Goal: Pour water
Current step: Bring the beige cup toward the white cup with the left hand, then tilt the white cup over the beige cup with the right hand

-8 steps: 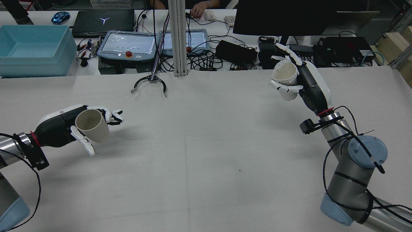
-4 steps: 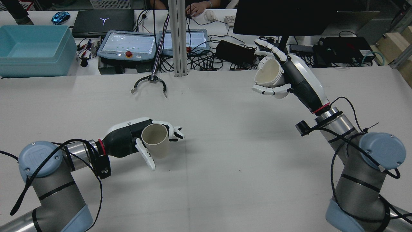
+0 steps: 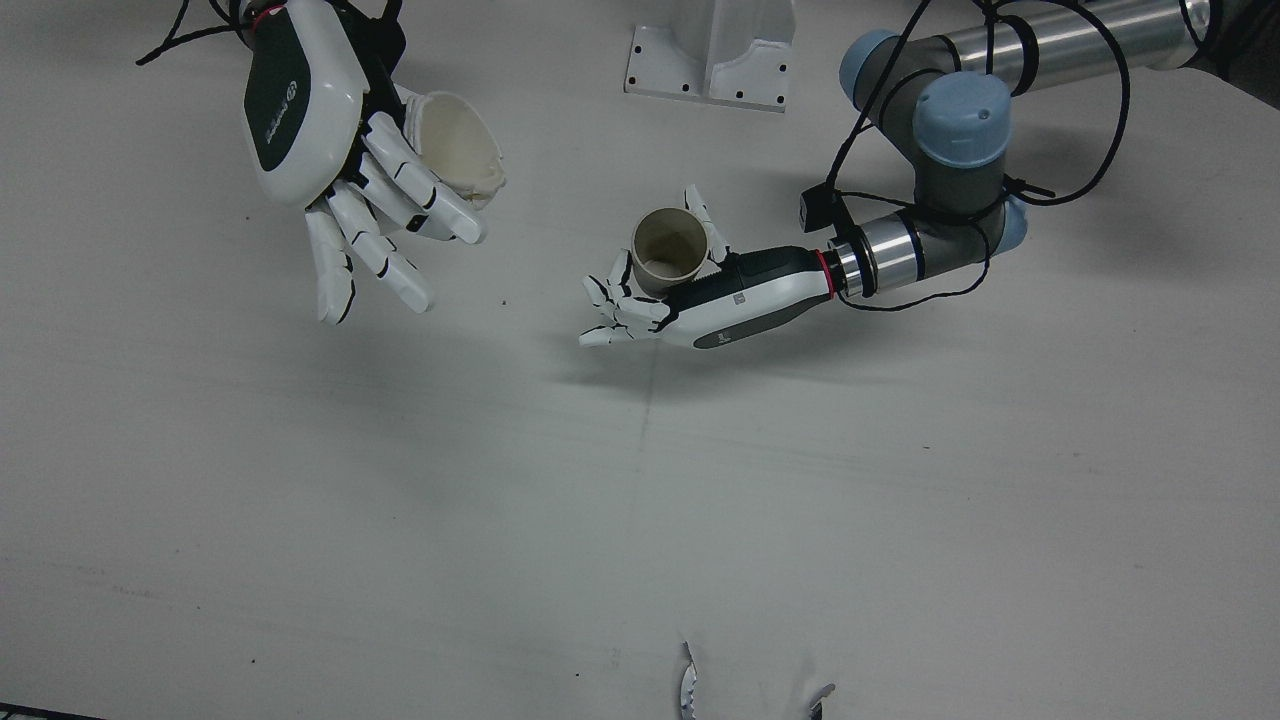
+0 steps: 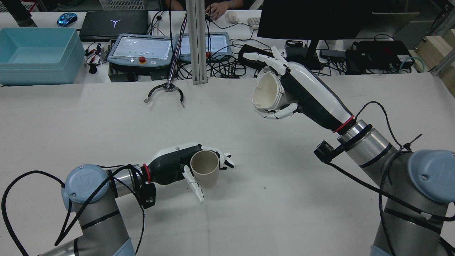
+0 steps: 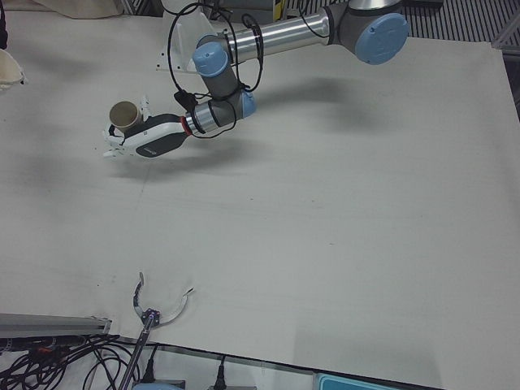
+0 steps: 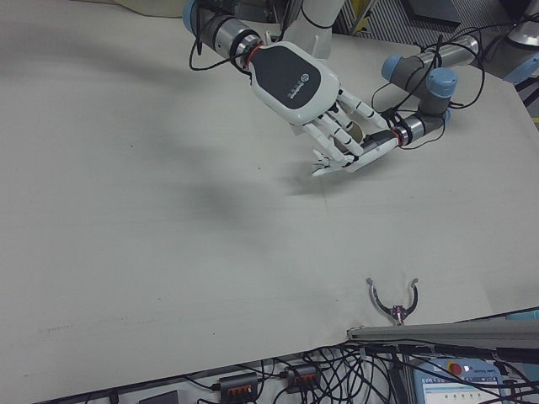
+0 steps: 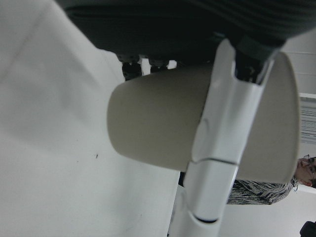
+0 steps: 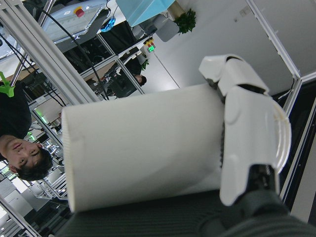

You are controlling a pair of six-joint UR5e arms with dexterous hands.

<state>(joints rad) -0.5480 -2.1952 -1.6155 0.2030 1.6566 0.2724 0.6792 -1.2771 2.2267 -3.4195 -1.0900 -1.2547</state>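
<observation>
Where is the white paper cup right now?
In the rear view the white paper cup is right of centre, held aloft and tilted in the right hand, well apart from the beige paper cup in the left hand.

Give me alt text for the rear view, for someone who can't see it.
Two robot arms over a white table, each hand holding a paper cup: the left hand keeps a tan cup upright near the middle, while the right hand holds a white cup raised and tipped toward it. Cables, pendants and a blue bin sit beyond.
</observation>
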